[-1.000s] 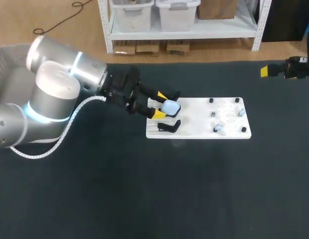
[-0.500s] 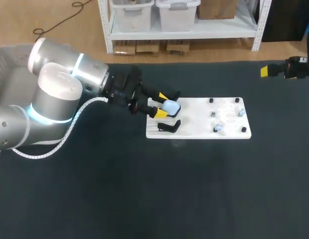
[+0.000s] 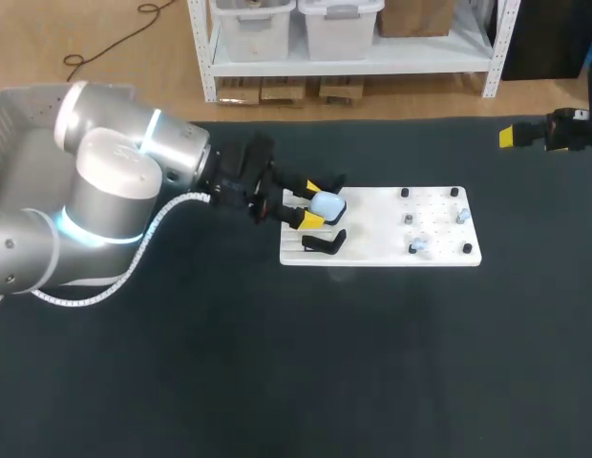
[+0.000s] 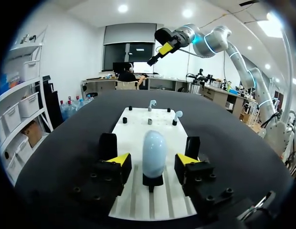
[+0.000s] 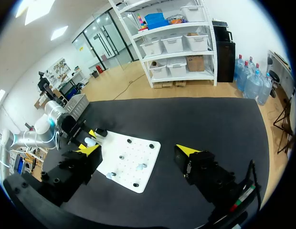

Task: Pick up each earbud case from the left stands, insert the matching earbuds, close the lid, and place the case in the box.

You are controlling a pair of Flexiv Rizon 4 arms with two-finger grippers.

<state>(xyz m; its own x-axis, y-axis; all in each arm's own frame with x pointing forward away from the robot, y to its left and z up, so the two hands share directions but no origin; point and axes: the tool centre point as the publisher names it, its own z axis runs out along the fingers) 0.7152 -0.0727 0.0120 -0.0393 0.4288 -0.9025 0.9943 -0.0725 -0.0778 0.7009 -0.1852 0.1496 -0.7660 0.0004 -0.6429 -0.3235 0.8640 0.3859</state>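
Box (image 3: 8, 116): grey mesh-walled bin, far left.
Left gripper (image 4: 153, 163): fingers spread, straddling the case with a gap on both sides.
Earbud case (image 4: 154, 151): smooth pale-blue egg, upright on a black stand (image 4: 153, 181), on the glossy white board (image 3: 391, 252).
Right gripper (image 5: 138, 155): fingers wide apart, holding nothing, far right.

A pale blue earbud case (image 3: 326, 204), lid closed, stands upright on a black stand (image 4: 152, 180) at the left end of the white board (image 3: 372, 239). A second black stand (image 3: 325, 244) sits just beside it, nearer the board's front edge. Two small pale earbuds (image 3: 419, 246) stand among black pegs (image 3: 467, 249) at the board's right end, and the grey box (image 3: 19, 134) lies well off to its left.
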